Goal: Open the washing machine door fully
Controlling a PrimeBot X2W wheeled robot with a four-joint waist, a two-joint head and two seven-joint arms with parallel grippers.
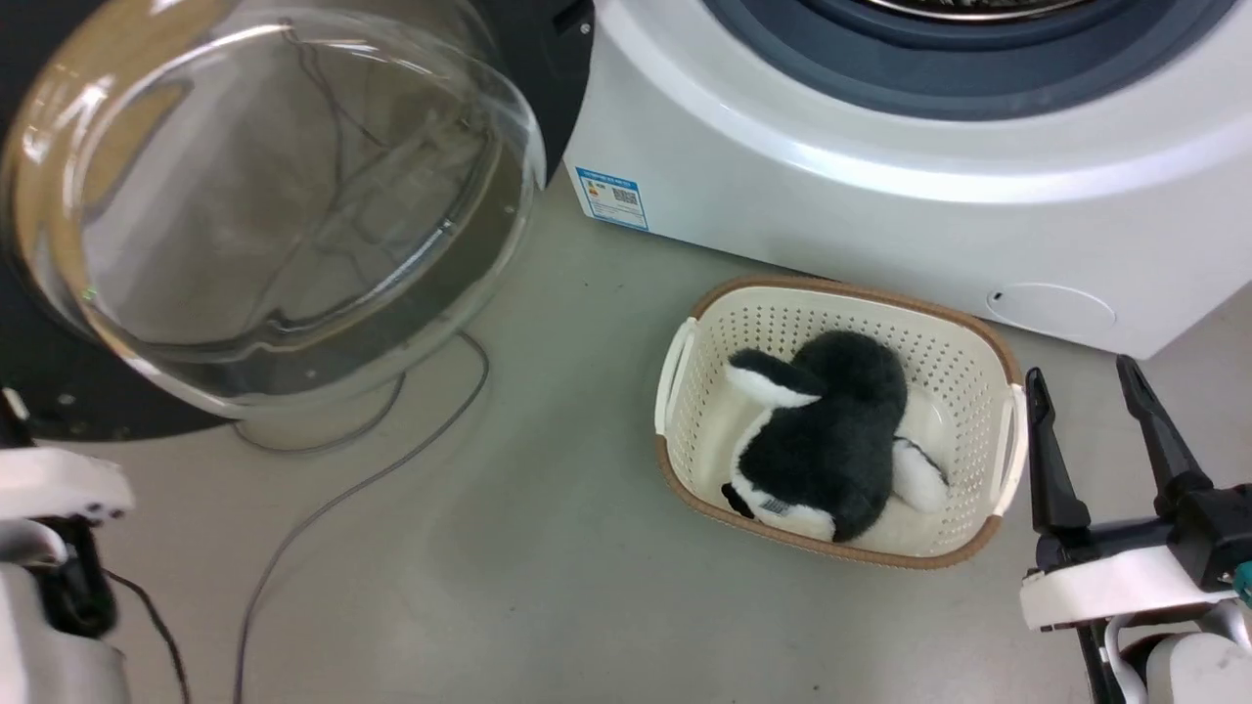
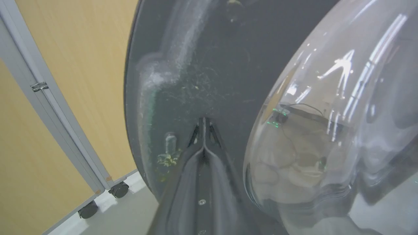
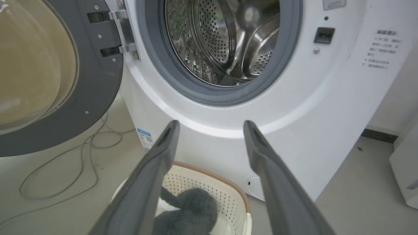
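Pale grey floor (image 1: 509, 587) runs up to the washing machine (image 1: 880, 205), whose door (image 1: 59, 391) hangs swung wide on its left. The left gripper (image 2: 203, 122) — fingers pressed together — points at the door's dark inner face, seemingly touching it. The right gripper (image 1: 1081, 376) hovers low, fingers spread, beside a basket (image 1: 841, 289) holding a plush toy (image 1: 831, 430).

White washing machine (image 3: 326, 114) (perforated steel drum (image 3: 222, 39))

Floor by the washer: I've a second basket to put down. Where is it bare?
Bare grey floor lies between the thin grey cables and the cream perforated basket. Crowded: beneath the open round black glass-bowled door, and between basket and right hand.
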